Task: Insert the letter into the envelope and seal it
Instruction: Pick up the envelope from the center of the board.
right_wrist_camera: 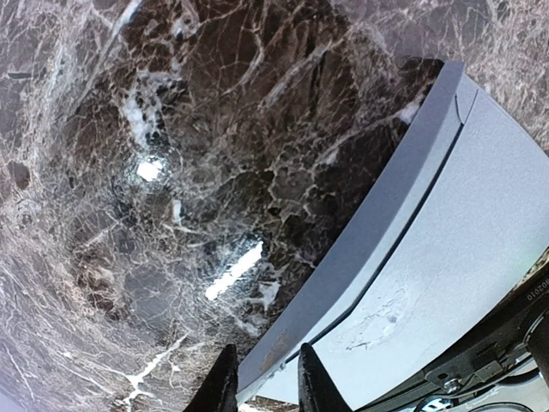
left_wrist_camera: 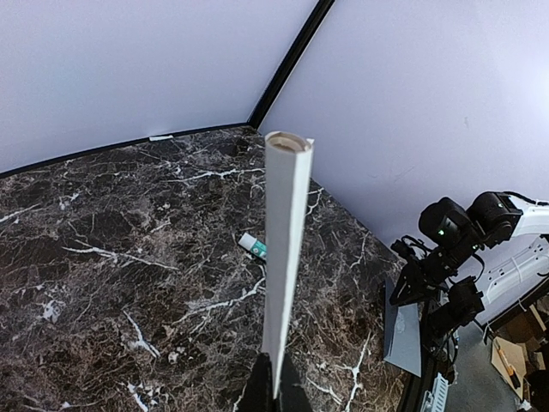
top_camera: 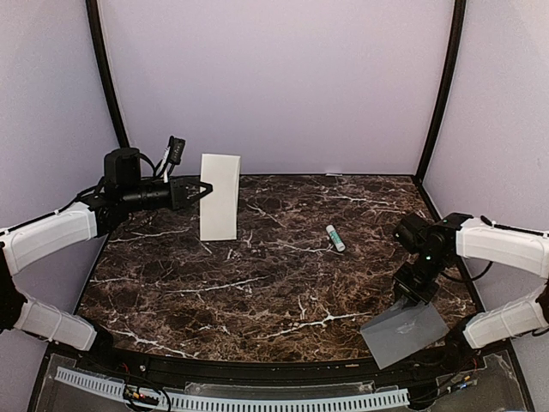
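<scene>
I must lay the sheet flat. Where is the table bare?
Bare: middle and front-left of the dark marble table, between the upright cream folded letter, the white-and-green glue stick and the near edge. Crowded: front-right, right pincer at the slate-grey paper envelope.

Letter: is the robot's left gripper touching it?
Touching. The left wrist view shows the left gripper shut on the letter, with the letter's side edge pinched between the jaws.
</scene>
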### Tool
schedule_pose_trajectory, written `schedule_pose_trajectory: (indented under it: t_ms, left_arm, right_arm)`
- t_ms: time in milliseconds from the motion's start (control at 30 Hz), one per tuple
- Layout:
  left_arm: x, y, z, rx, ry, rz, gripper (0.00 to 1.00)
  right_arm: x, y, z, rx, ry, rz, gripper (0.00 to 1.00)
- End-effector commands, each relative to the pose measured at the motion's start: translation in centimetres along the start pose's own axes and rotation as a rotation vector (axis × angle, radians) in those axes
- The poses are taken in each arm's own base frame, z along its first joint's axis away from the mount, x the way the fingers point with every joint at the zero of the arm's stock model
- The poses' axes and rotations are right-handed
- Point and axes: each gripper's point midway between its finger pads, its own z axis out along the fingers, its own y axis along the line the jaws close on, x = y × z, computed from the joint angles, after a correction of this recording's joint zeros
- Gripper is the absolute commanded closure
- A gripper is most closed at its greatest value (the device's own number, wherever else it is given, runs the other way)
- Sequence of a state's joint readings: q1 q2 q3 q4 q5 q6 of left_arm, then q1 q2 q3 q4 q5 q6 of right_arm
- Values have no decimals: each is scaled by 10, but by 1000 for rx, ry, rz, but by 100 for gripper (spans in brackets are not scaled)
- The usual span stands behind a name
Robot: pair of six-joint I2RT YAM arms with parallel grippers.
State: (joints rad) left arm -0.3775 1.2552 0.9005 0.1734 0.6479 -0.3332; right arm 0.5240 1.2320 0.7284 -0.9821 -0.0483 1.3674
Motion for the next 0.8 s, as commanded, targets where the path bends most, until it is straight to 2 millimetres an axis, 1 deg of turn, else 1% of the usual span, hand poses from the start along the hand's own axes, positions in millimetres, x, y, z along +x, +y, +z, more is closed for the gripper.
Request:
schedule_pose_trajectory:
  t_ms: [0, 100, 267, 367, 433, 667, 767]
  left_arm:
    - [-7, -7, -7, 8, -27, 30, 100]
    - [-8, -7, -8, 10, -29, 30, 100]
    - [-8, -9, -9, 14, -32, 30, 100]
    - [-8, -9, -9, 13, -34, 31, 100]
    - [-9, -9, -9, 14, -35, 32, 100]
    - [-10, -11, -11, 16, -39, 35, 100]
    - [-10, -11, -11, 16, -39, 36, 100]
  right_arm:
    - [3, -8, -2, 15, -3, 2, 80]
    - [4, -9, -3, 18, -2, 2, 86]
    - [3, -10, -13, 32, -26, -5, 87]
    - [5, -12, -12, 32, -21, 4, 96]
    - [6, -14, -11, 31, -17, 8, 100]
    - [6, -18, -8, 34, -27, 16, 100]
    - [5, -12, -11, 14, -38, 8, 100]
